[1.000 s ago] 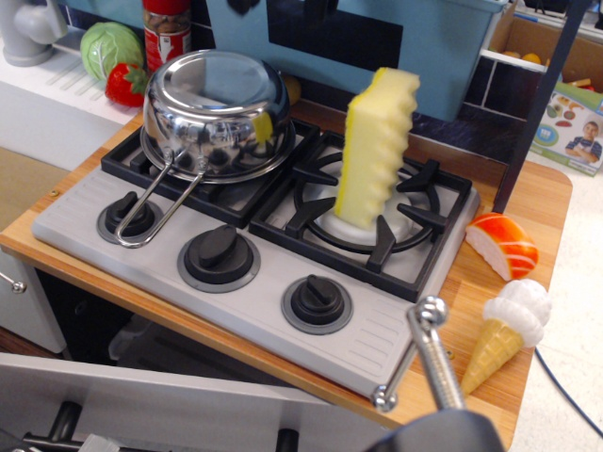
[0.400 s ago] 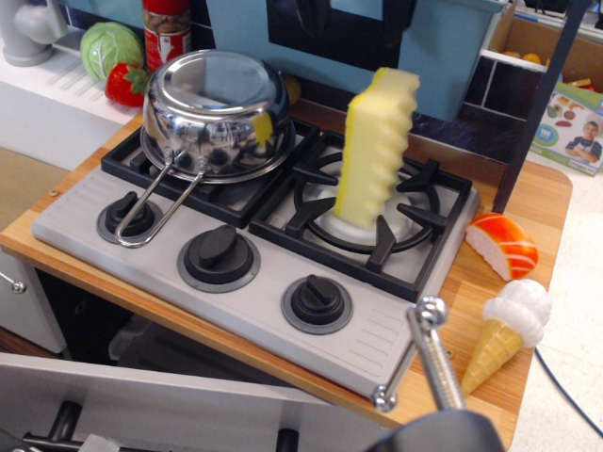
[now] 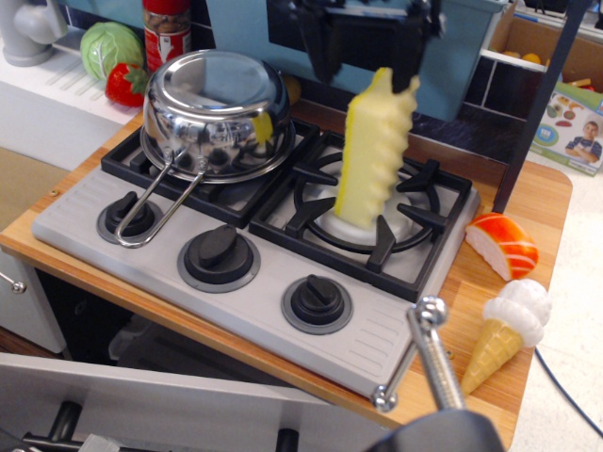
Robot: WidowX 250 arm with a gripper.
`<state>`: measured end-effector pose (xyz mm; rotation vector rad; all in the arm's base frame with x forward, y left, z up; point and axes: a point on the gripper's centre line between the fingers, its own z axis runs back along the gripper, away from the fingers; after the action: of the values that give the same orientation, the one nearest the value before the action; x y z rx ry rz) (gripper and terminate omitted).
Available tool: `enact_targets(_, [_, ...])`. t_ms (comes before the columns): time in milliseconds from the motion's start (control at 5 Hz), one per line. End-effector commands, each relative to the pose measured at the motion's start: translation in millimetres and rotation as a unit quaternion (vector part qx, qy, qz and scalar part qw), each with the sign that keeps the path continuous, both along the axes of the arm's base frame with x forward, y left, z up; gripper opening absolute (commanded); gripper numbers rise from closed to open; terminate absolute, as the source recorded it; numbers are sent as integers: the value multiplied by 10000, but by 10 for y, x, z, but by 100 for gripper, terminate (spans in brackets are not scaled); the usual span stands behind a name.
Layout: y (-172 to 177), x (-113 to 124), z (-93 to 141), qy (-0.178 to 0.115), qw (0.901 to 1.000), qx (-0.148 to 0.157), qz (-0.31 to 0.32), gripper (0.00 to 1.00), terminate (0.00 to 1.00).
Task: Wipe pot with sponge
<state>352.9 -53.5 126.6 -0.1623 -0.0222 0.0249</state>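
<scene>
Pincer (image 3: pixel 366 71) spread wide, straddles upright sponge (image 3: pixel 373 151) top, beside pot (image 3: pixel 215 111).

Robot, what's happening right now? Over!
Gripper open above sponge, fingers straddling its top. Sponge upright on right burner. Pot upside down on left burner, untouched. Nothing between them.

Wooden counter (image 3: pixel 542 202) under toy stove (image 3: pixel 254 254)
</scene>
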Motion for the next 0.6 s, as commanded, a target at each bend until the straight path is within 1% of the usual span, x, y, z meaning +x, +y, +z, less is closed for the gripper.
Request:
enact_targets(0, [-56, -21, 113, -299, 9993, -179, 115, 100, 0])
enact_targets(200, [-49, 8, 33, -232, 9995, -96, 213, 100, 0])
enact_targets(400, [-38, 17, 34, -249, 9991, -92, 323, 0, 0])
